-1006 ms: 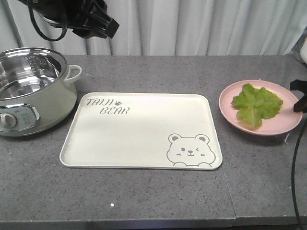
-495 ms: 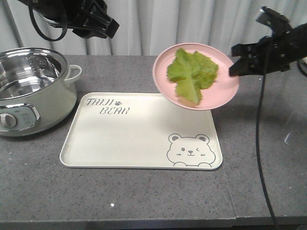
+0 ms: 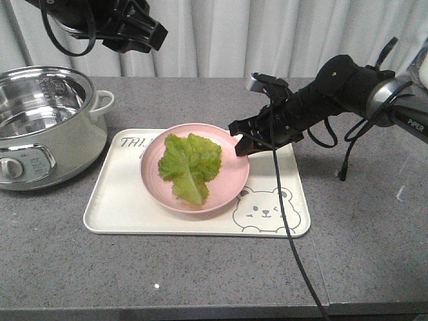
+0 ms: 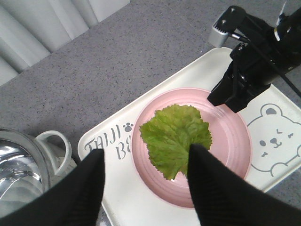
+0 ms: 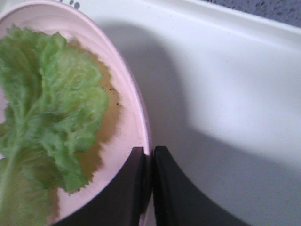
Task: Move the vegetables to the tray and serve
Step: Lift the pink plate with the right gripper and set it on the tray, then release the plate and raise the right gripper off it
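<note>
The lettuce leaf [image 3: 189, 166] lay flat in the middle of a round pink plate [image 3: 231, 184], its pale rib pointing toward the near edge. The plate sat over the centre of the cream tray [image 3: 120, 207], covering most of the lettering [image 3: 131, 141] at the tray's far left corner and reaching just to the ears of the bear drawing [image 3: 265, 210] at the near right. Whether the plate rested fully on the tray or was held just above it could not be told.

The right tool [image 3: 242, 142] was loosening its hold on the plate's far right rim, its two black fingers [image 5: 136, 183] starting to part with the pink edge between them. The left tool [image 4: 146, 160] hung high over the scene, its fingers apart and holding nothing. A steel-lined pot [image 3: 47, 127] stood on the grey table [image 3: 200, 281], just left of the tray.
</note>
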### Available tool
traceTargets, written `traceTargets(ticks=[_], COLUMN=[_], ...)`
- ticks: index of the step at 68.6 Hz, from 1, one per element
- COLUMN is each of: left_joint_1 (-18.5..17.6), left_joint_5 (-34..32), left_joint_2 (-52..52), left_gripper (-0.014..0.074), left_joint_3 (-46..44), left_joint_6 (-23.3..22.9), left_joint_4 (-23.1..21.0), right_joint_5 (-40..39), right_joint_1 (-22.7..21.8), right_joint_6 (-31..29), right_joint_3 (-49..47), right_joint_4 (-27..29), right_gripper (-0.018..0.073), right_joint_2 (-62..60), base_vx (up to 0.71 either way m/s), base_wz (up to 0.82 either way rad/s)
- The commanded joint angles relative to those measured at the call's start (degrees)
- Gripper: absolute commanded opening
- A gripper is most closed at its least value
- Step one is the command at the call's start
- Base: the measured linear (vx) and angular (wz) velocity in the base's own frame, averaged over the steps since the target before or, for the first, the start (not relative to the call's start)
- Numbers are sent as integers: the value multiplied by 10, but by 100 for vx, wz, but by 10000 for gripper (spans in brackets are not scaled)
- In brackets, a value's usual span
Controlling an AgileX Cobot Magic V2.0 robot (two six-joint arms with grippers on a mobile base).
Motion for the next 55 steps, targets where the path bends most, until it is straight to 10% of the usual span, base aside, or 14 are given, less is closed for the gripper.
traceTargets(ticks=[1,24,55], left_joint_1=[-1,-1,-1], left_joint_5=[-13,-13,-14], left_joint_2=[-20,-20,-22], left_gripper=[376,376,376], left_joint_3=[-15,-15,189], left_joint_6=[-9,-24,-175], left_joint_4=[0,2,144], right_joint_5=[-9,4,167], right_joint_1=[-1,-3,-3], right_joint_6=[-19,-15,192], right_joint_3=[-19,-36,-146], right_joint_4=[23,-4,-290], right_gripper=[88,482,480], right_joint_2=[-32,-38,-84], base_vx=[0,0,0], base_wz=[0,0,0])
